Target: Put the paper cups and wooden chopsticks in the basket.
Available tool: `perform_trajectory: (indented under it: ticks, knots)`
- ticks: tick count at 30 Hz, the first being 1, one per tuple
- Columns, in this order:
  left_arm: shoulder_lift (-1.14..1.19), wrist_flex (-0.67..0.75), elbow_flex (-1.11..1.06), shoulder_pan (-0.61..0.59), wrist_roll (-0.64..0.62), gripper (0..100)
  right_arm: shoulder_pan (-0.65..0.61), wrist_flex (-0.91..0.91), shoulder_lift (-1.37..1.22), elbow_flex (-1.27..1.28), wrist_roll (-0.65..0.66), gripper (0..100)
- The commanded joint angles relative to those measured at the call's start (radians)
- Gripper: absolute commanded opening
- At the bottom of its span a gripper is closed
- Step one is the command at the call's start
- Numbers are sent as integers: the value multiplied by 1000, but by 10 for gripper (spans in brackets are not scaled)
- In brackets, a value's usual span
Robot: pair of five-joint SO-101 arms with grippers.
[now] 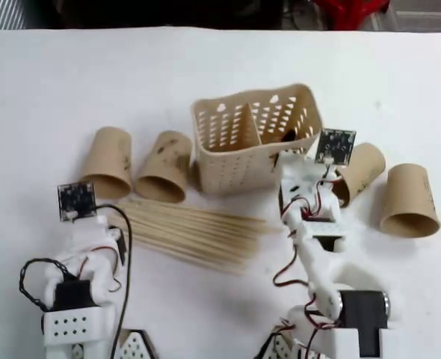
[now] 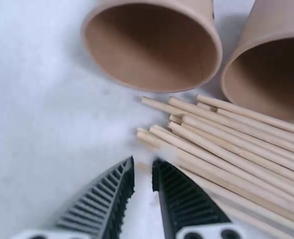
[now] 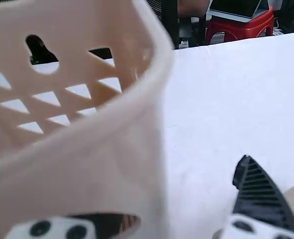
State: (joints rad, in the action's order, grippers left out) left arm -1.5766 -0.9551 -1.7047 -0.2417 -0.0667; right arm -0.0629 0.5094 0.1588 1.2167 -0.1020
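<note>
The left gripper (image 2: 143,164) hangs just short of the near ends of the wooden chopsticks (image 2: 226,144), fingers a narrow gap apart and empty. The bundle's long axis runs off across the table toward the right arm. The right gripper (image 1: 280,166) (spread wide at the corner of the basket (image 1: 239,168), holding nothing) is farther off; two paper cups (image 2: 152,45) lie on their sides just beyond the sticks.

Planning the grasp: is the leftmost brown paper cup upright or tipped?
Tipped: the leftmost brown paper cup lies on its side on the white table, its open mouth facing sideways.
</note>
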Motion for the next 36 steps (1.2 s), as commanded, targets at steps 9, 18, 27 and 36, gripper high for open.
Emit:
perform_trajectory:
  ticks: [9, 18, 27, 36]
  knots:
    - [-8, -5, 5, -2, -8, 85, 15, 470, -13, 264, 137, 296]
    - [-8, -5, 5, -2, -8, 85, 27, 467, -12, 170, 143, 136]
    - [-8, -5, 5, -2, -8, 85, 35, 125, 119, 87, 137, 231]
    - [-8, -5, 5, -2, -8, 85, 38, -251, 550, 115, 140, 232]
